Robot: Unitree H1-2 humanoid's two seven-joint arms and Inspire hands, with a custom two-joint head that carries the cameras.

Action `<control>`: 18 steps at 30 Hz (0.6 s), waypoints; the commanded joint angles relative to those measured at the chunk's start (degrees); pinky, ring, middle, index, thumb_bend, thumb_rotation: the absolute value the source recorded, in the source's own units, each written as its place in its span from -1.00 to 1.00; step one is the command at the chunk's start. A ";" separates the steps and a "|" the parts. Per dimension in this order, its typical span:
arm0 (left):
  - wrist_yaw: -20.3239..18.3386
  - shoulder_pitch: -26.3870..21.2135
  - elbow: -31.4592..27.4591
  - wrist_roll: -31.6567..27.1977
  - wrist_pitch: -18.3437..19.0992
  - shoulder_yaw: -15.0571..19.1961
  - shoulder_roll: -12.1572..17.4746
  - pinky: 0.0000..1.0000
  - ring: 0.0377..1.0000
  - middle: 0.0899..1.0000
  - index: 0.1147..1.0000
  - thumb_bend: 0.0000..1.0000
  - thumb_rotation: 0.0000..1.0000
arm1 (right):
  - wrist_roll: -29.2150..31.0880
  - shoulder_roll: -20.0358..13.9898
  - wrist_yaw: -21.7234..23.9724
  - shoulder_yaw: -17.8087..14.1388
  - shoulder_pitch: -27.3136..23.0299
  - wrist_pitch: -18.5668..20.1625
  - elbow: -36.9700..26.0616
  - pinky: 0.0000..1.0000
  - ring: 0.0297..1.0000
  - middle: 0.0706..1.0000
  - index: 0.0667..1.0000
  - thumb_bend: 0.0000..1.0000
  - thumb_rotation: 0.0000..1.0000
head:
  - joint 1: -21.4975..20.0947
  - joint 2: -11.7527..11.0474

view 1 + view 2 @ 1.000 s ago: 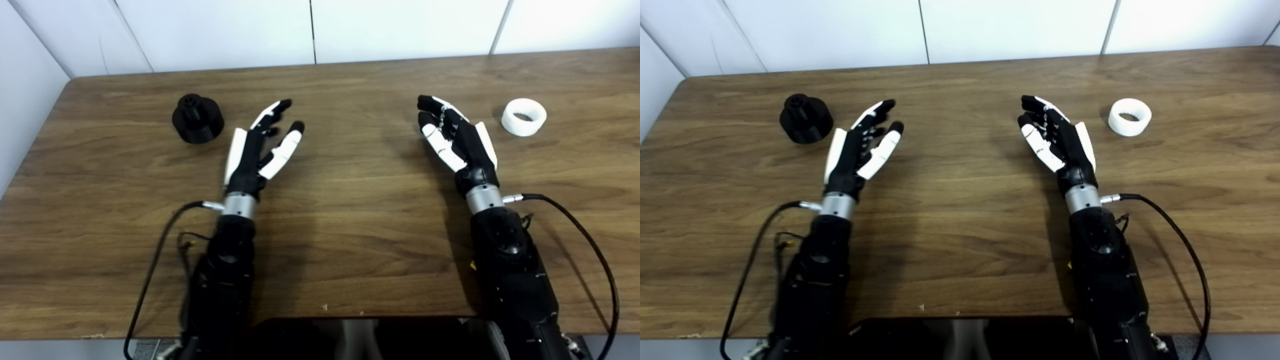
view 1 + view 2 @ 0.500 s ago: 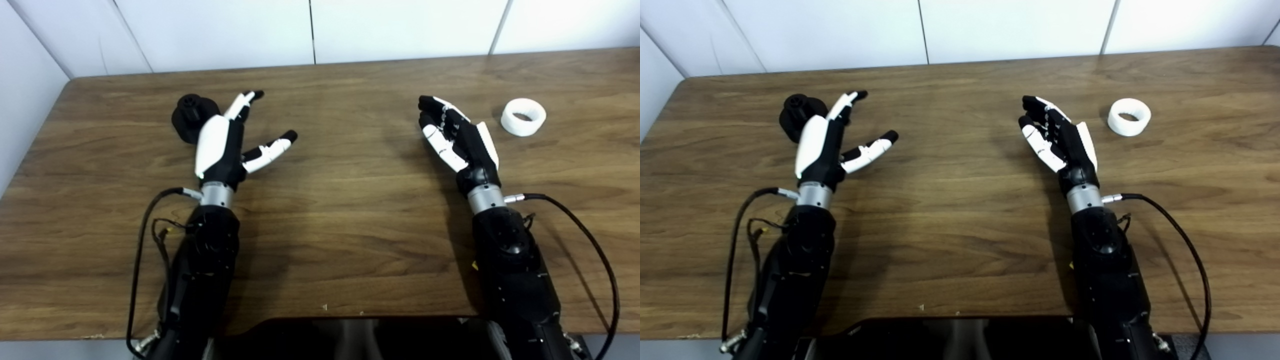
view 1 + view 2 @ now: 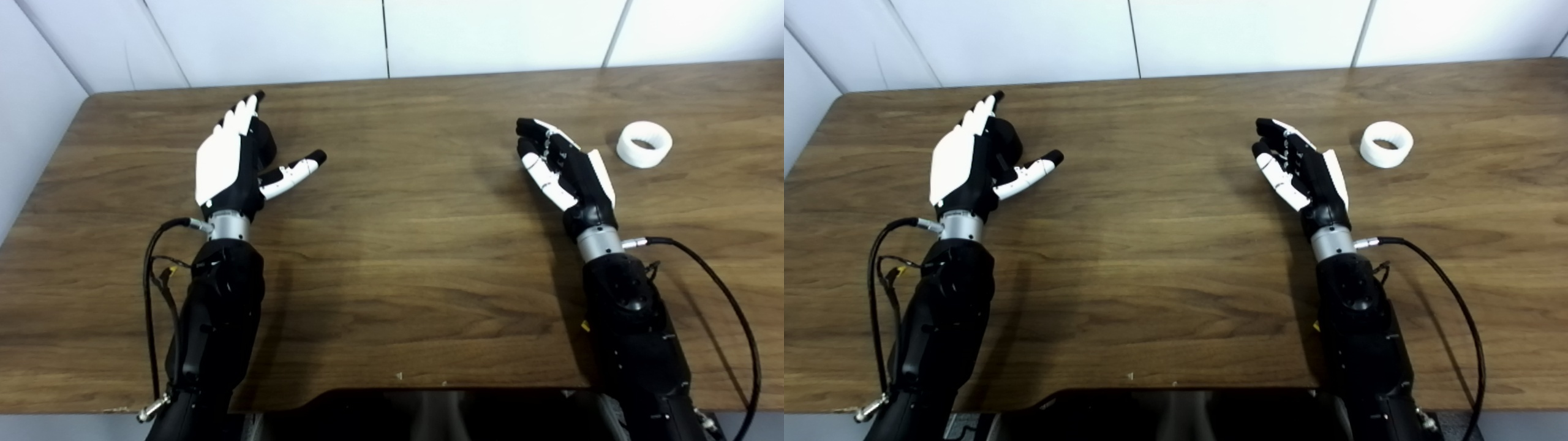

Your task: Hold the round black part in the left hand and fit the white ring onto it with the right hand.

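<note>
With its white back turned to the cameras, the left hand point(image 3: 229, 162) hangs over the round black part point(image 3: 1006, 138), of which only a dark edge shows past the palm; the fingers point(image 3: 245, 110) are extended and the thumb point(image 3: 294, 173) is splayed toward the table's middle, so nothing is grasped yet. The step in hand appears to be the pick-up of that part. To do it well, the hand should probably settle lower until fingers and thumb stand on opposite sides of the part's wall, then close evenly, leaving the upper face free to receive the ring. Whether the palm already touches the part cannot be told, since the hand hides the contact. The right hand point(image 3: 566, 171) waits palm-inward and empty, fingers loosely spread, near the white ring point(image 3: 644, 144), which lies flat on the wooden table point(image 3: 404, 257) just beyond and outside it. Black cables point(image 3: 716, 288) loop from both wrists along the surface; nothing lies between either hand and its target.
</note>
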 commanded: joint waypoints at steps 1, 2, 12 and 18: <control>1.13 -2.98 -1.15 1.90 0.61 0.46 2.33 1.00 1.00 1.00 1.00 0.89 0.28 | 0.75 -0.08 0.34 -0.30 -1.95 -2.24 -1.35 0.58 0.65 0.63 0.56 -0.11 0.16 | 0.04 0.06; 0.94 -3.12 -0.92 2.14 0.90 0.60 2.71 1.00 1.00 1.00 1.00 0.90 0.29 | 0.59 -0.22 0.39 -0.26 -1.93 -2.16 -1.42 0.58 0.65 0.63 0.56 -0.12 0.17 | 0.04 0.06; 1.63 -4.42 1.03 1.75 1.66 1.76 5.74 1.00 1.00 1.00 1.00 0.93 0.20 | 1.10 -0.49 0.98 -0.46 -1.95 -2.61 -1.21 0.56 0.66 0.64 0.56 -0.15 0.15 | 0.28 0.01; 2.37 -5.20 3.16 2.12 2.20 2.21 6.88 1.00 1.00 1.00 1.00 0.96 0.19 | 0.48 -0.55 0.75 -0.42 -1.93 -2.65 -1.15 0.55 0.65 0.62 0.56 -0.15 0.16 | 0.24 -0.06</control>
